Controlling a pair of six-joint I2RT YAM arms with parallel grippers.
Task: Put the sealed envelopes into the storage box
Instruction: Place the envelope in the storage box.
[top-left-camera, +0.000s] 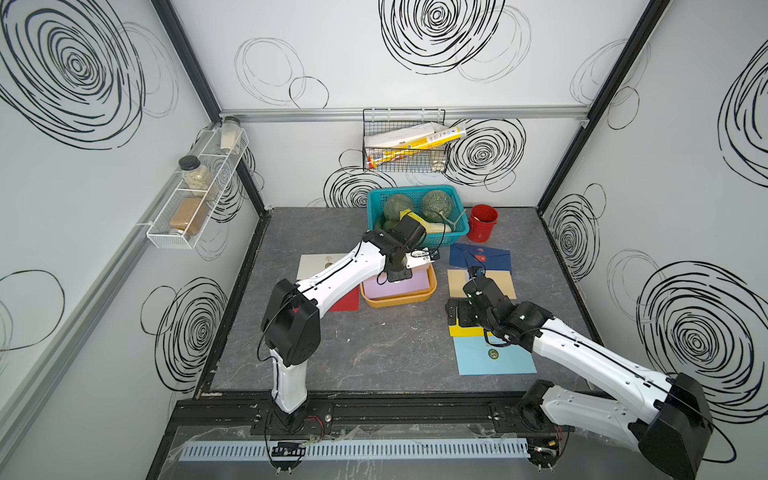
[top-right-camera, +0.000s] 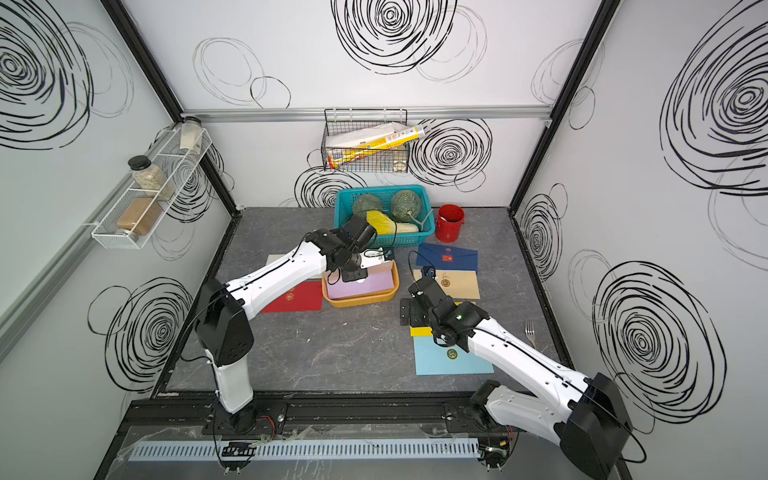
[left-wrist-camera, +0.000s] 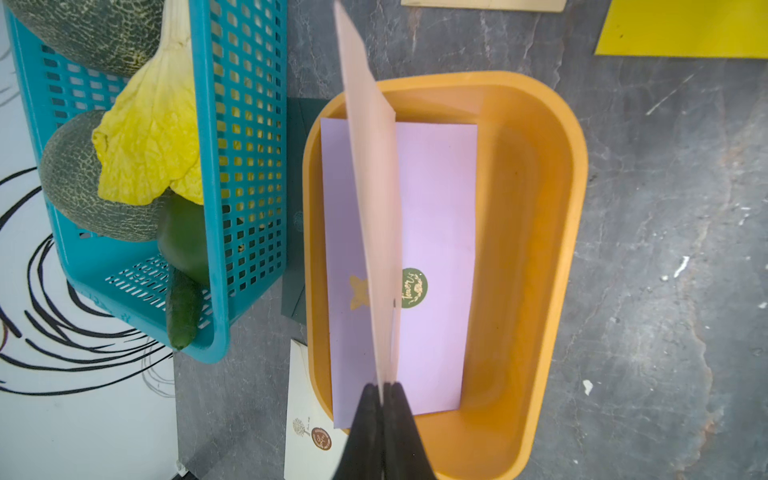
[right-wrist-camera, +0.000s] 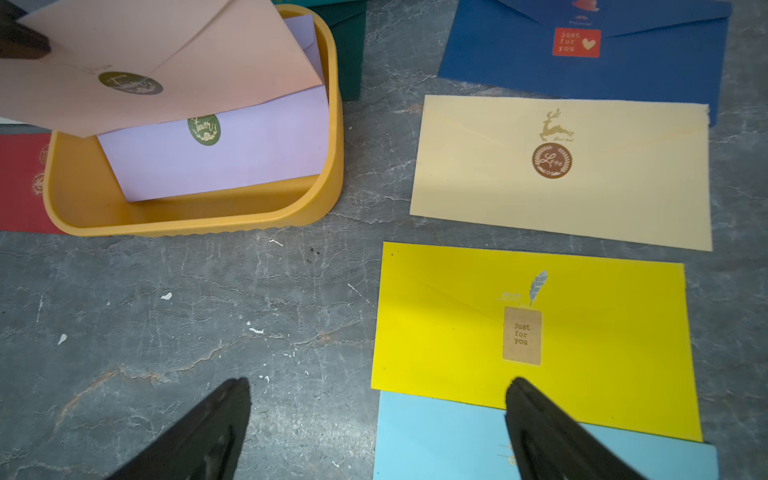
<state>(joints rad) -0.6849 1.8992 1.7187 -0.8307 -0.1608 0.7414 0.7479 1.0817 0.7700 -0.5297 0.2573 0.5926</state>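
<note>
Grey tabletop (top-left-camera: 374, 353): left hand (left-wrist-camera: 384, 390) pinches green-sealed pink envelope (left-wrist-camera: 370, 166) over orange box (left-wrist-camera: 540, 208); right hand (right-wrist-camera: 378, 382) wide, empty.

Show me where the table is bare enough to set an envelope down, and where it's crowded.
Widest bare patch: the table in front of the storage box, between the red envelope and the light blue envelope. A smaller one lies left of the teal basket. Crowded: around the beige envelope on the right, and behind the box.

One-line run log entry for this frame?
left gripper: shut on pink paper envelope, above orange plastic storage box | right gripper: open, empty | lilac paper envelope: boxed
</note>
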